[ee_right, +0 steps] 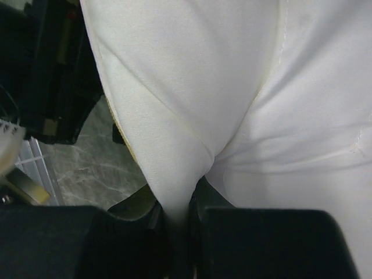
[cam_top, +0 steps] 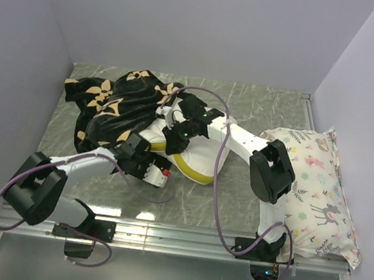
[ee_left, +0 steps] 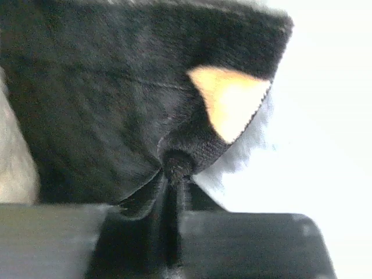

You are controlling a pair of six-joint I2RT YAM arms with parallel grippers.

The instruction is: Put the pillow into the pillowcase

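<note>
The black plush pillowcase [cam_top: 115,106] with tan flower motifs lies bunched at the back left of the table. The white pillow [cam_top: 201,162], a yellow band along its edge, sits against the case's right side. My left gripper [cam_top: 143,149] is at the case's near edge. In the left wrist view it [ee_left: 174,180] is shut on a pinched fold of the pillowcase [ee_left: 104,104]. My right gripper [cam_top: 173,137] is over the pillow's left end. In the right wrist view it [ee_right: 183,206] is shut on a fold of the pillow [ee_right: 232,87].
A second pillow [cam_top: 315,191], white with pastel deer and plants, lies along the right wall. The grey marbled table [cam_top: 260,108] is boxed in by white walls on three sides. A metal rail [cam_top: 174,234] runs along its near edge, and a purple cable [cam_top: 217,185] loops over the pillow.
</note>
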